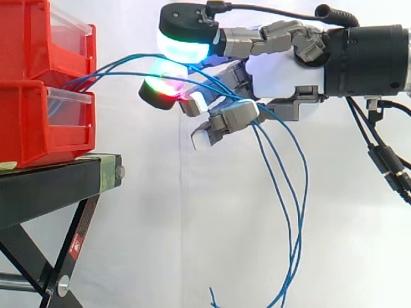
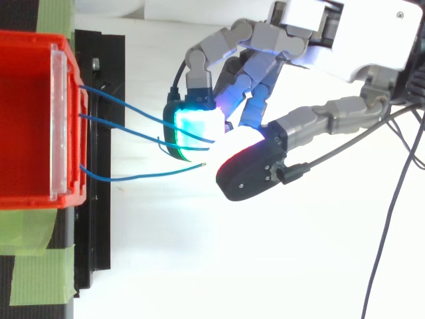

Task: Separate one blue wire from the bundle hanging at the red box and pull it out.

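Hand (image 1: 282, 74) closed on blue wires (image 1: 122, 63) – just off the red box (image 1: 38, 122)
Curled fingers pinch what looks like two strands, which run from the box front and hang below the palm – a third wire (image 2: 133, 177) hangs below the hand too

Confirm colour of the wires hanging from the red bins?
Plain blue, all the wires; clearest in the side view.
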